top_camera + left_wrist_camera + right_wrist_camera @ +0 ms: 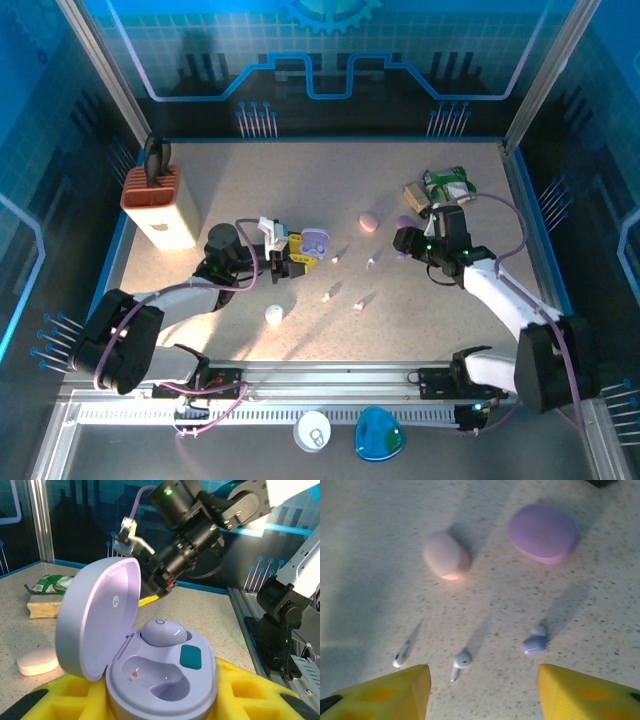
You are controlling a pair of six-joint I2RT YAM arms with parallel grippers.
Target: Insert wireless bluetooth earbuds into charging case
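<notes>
Lilac case (165, 687), lid (97, 625) upright, one earbud (162, 632) seated crosswise inside

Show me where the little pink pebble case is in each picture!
Top external: the pink case lies mid-table, right of the open lilac case.
Left wrist: the pink case sits low at the left edge, beside the open lilac case.
Right wrist: the pink case is upper middle.
Shared landmark: the closed purple case just right of it, also seen from above.
</notes>
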